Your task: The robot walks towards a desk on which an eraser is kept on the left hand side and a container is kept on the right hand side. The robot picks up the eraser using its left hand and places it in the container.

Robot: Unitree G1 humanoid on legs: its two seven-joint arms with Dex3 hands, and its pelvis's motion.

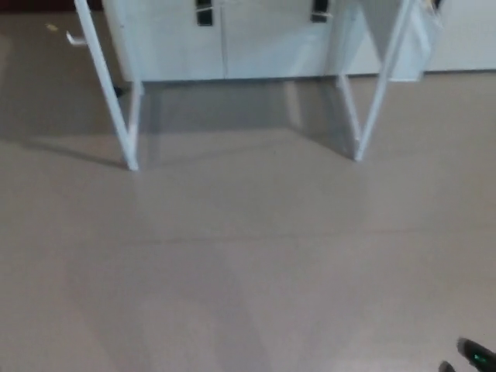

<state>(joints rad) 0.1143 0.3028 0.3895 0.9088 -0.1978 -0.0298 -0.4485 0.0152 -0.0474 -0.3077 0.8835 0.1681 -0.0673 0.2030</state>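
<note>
Floor [248, 263] takes up most of the head view: a plain grey-beige surface, smooth and bare, with faint soft shadows running across it. It offers wide open room between the camera and the furniture at the top of the picture.

White cabinet fronts [225, 39] run along the top edge, with two small dark fittings near their upper border. In front of them stands the desk, of which only the white frame shows: a left leg [116, 101] slanting down to a foot on the floor, and a right leg [372, 93] doing the same, well apart from the first. The desk top lies above the picture's edge, so neither the eraser nor the container can be seen, and where they sit cannot be told.

A small black part of the robot [474, 358], with a green light on it, pokes in at the bottom right corner. It is too little to tell whether the right hand is clenched or released. The left hand does not show.
</note>
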